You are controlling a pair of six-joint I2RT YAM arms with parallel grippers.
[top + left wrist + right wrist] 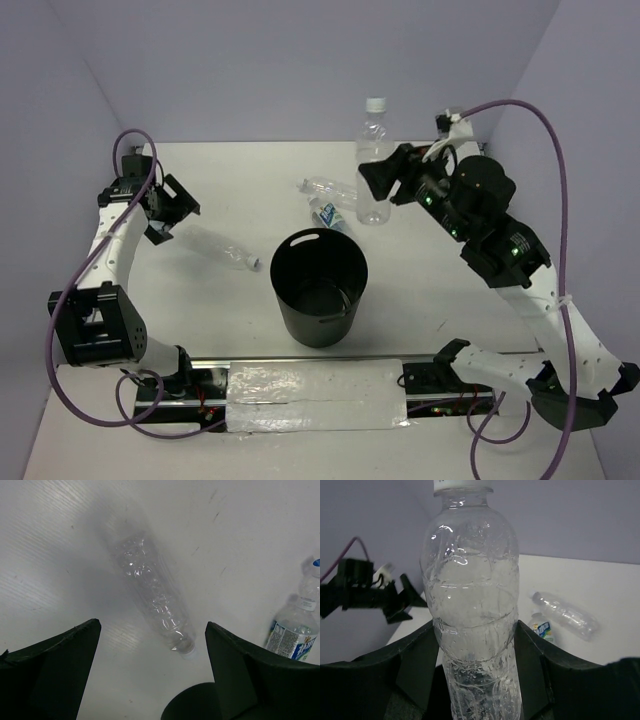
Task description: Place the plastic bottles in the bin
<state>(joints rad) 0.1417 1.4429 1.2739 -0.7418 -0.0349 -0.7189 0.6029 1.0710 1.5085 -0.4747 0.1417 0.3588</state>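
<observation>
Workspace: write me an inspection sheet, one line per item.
Surface: white table, faint scuffs.
Job's things: black bin at centre, upright, no bottle seen inside; upright bottle behind and right of the bin; bare bottle lying left of the bin; clear bottle and labelled bottle lying just behind the bin.
Clutter: nothing seen.
Grippers: left gripper open above the bare bottle; right gripper shut on the upright bottle.
Cables: purple cables looping off both arms, away from the bottles.
Surroundings: pale purple walls; silvery strip between the arm bases.
</observation>
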